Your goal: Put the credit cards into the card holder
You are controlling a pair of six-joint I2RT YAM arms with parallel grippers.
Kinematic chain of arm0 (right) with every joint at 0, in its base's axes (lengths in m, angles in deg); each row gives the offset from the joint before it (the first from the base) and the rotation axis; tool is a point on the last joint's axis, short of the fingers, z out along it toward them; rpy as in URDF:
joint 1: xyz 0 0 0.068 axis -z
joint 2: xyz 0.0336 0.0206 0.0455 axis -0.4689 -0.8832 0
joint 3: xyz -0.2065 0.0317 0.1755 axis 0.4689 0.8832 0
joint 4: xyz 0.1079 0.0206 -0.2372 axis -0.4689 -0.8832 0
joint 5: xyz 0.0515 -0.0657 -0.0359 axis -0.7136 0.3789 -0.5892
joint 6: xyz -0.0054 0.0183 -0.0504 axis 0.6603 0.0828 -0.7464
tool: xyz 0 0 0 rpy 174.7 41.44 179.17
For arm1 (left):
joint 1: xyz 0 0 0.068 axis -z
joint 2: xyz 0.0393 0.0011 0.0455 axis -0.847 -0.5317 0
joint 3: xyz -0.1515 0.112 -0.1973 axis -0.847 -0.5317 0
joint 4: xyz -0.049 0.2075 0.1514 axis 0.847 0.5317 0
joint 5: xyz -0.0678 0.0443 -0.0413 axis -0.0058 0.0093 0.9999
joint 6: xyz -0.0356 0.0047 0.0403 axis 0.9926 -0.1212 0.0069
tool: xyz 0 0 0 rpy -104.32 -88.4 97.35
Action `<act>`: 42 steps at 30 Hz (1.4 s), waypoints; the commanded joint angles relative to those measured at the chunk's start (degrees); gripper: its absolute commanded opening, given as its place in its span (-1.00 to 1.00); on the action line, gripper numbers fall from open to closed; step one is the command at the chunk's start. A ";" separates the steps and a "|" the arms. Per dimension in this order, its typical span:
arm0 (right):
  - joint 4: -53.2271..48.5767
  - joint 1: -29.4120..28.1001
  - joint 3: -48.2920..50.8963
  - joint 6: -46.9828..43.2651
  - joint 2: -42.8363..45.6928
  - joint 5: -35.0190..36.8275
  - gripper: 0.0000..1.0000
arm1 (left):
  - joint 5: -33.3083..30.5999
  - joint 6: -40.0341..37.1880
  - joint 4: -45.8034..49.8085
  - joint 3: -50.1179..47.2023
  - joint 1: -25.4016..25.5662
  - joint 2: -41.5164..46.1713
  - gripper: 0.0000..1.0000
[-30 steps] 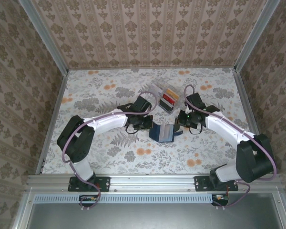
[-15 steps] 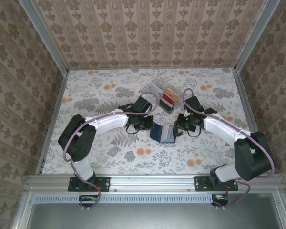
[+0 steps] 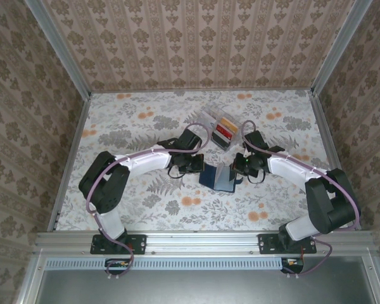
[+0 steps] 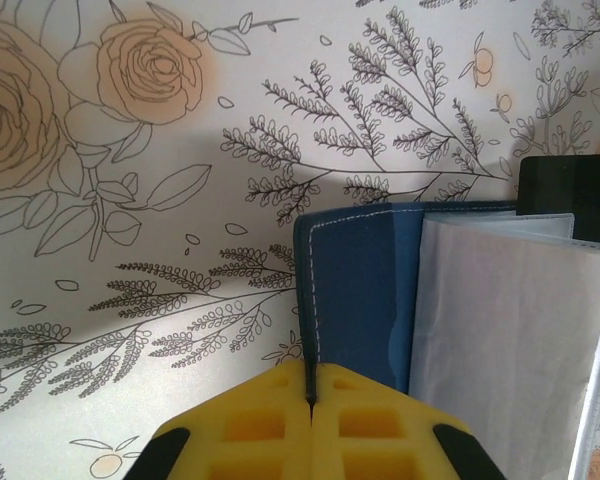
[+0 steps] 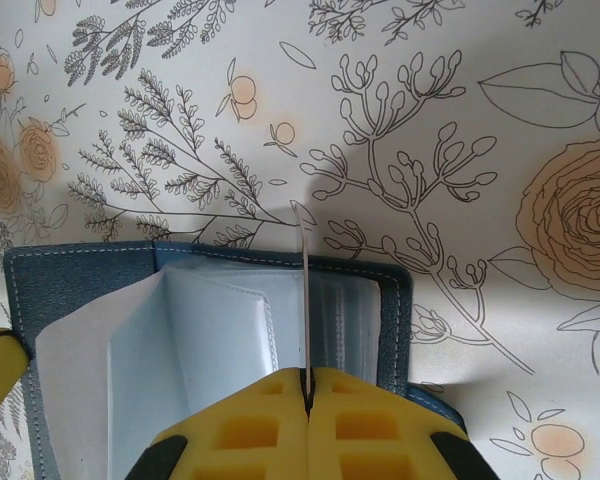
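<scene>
- Card holder [image 3: 216,179]: navy blue with pale stitching, lying open on the floral table [image 3: 133,126] between the two grippers, near the middle of the table.
- Inside the card holder: clear plastic sleeves [image 4: 510,330], fanned and partly lifted.
- Left gripper [image 4: 310,395]: yellow pads pressed together on the stitched edge of the holder's navy cover, pinching it at the left side.
- Right gripper [image 5: 305,385]: pads likewise closed, nipping a thin sheet [image 5: 303,290] that stands edge-on above the sleeves. Whether it is a sleeve or a card I cannot tell.
- Credit cards [image 3: 225,131]: orange-tan, red and dark ones stacked on edge in a clear box [image 3: 210,116], just behind the holder and apart from it.
- Print on the cards is too small to read.
</scene>
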 commanded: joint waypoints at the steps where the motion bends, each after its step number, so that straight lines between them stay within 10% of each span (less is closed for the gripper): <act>1: -0.12 -0.44 -0.21 0.56 -0.79 -1.31 -1.00 | 1.51 1.53 -1.18 -1.21 -0.09 -1.43 -1.00; 31: 7.06 -5.46 -2.76 3.76 -5.84 -7.99 -1.00 | 1.14 5.37 -5.52 -4.01 0.23 -2.18 -1.00; 42: 6.77 -5.43 -3.29 3.02 -6.29 -8.54 -1.00 | -2.67 4.16 -5.03 -5.38 0.63 2.10 -0.13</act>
